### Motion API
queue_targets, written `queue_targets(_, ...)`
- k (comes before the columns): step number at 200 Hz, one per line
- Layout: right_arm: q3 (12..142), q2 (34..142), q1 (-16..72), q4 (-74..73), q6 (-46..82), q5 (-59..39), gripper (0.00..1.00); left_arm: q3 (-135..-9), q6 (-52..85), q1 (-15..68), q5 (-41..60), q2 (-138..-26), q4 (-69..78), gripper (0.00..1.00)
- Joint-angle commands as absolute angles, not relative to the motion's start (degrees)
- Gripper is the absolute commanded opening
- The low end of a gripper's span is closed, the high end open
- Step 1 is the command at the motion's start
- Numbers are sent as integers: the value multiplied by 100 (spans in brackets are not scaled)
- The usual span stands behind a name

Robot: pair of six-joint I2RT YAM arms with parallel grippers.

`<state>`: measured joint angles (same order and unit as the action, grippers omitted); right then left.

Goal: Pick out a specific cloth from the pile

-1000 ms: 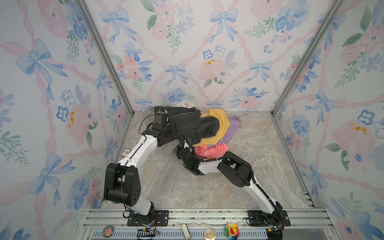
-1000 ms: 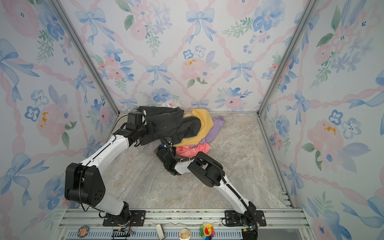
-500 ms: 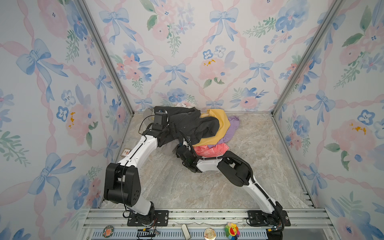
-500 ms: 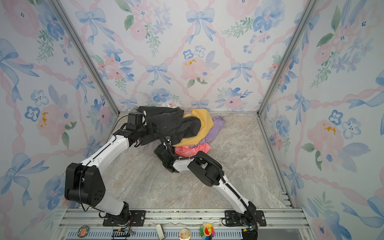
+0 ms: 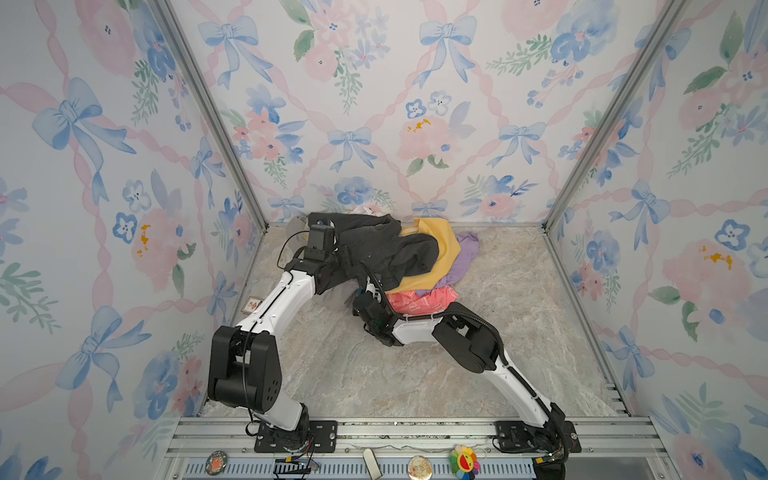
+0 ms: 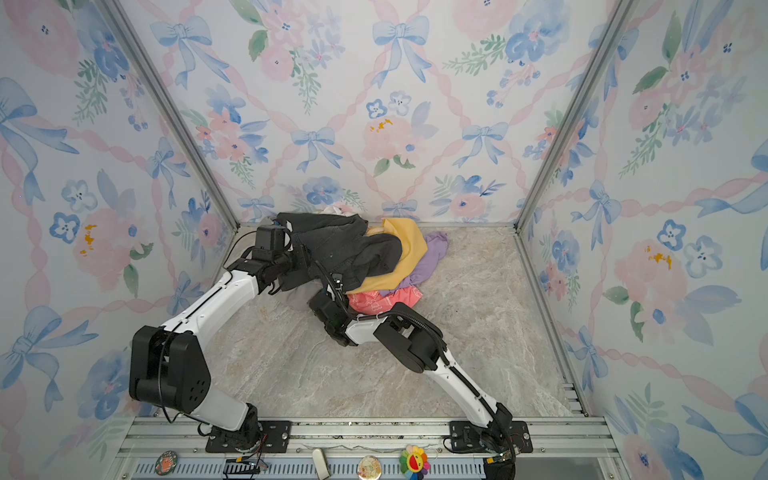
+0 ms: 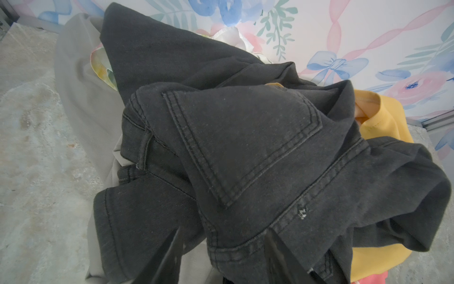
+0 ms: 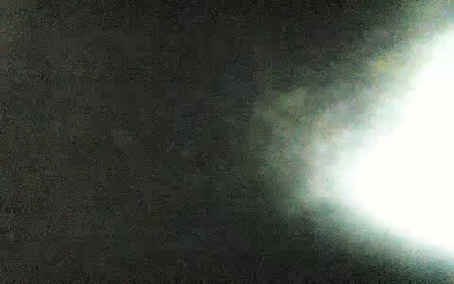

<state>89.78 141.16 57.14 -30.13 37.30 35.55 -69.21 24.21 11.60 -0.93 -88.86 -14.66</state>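
While atop the pile (image 5: 455, 268), denim trousers (image 5: 374, 245) over mustard cloth (image 5: 440, 245).

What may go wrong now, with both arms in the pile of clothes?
1. The right arm reaches under the pile. Its fingers are hidden and its wrist view is dark, so they may be shut on the wrong cloth. No teal cloth shows anywhere.
2. The left fingers are part open over the dark trousers. Lifting them may drag the yellow cloth along.

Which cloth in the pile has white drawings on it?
The coral-pink cloth at the front edge of the pile. The mustard yellow cloth, lilac cloth and dark grey trousers all look plain.
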Motion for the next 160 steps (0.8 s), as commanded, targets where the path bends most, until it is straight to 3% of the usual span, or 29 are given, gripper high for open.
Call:
queue_targets(1, 8413, 13799, 5700, -3458, 3618, 3625, 0, -6820, 2382, 1107, -163, -8746, -1380, 55)
queue_targets(77, 7493, 12868, 5518, -4359, 3443, 2450, 0, -6812, 2382, 1103, -184, -8726, -1371, 55)
queue_targets(160, 7942, 11944, 5405, -3186, 3483, 1644, 0, -6820, 2426, 977, -167, -8698, -1366, 55)
